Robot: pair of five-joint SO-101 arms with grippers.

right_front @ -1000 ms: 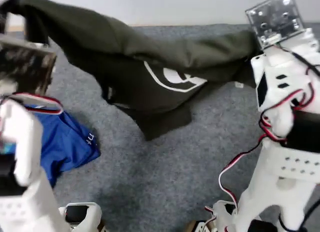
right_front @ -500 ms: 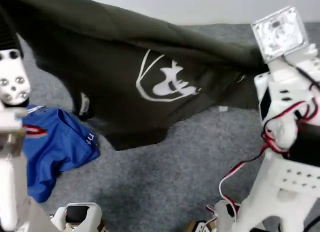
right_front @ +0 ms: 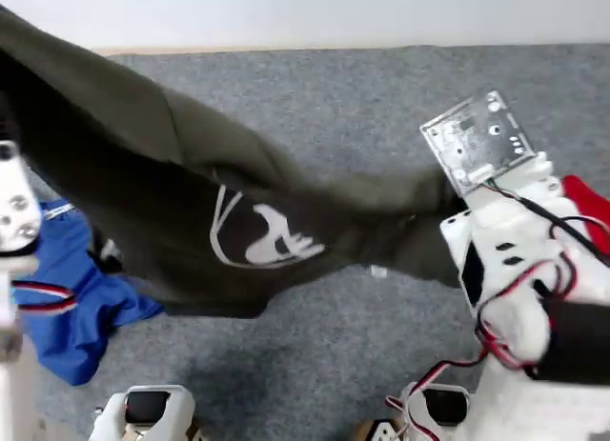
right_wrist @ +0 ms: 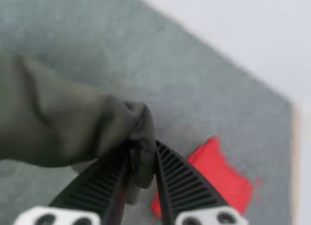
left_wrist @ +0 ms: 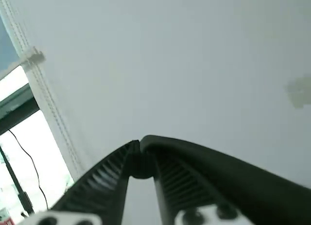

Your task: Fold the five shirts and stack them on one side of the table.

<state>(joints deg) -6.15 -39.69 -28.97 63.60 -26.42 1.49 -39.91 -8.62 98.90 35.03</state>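
White wall (left_wrist: pixel 194 64), bright window (left_wrist: pixel 19 181) alongside.

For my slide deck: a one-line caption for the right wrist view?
Right claw pinching a fold of the dark green shirt over the grey table, red cloth nearby.

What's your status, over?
Left gripper and right gripper both shut on dark green shirt. Shirt lifted, stretched between them. Blue shirt crumpled beneath, red shirt near right gripper.

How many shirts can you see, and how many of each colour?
dark green shirt: 1
blue shirt: 1
red shirt: 1 (only part of it shows)
Total: 3
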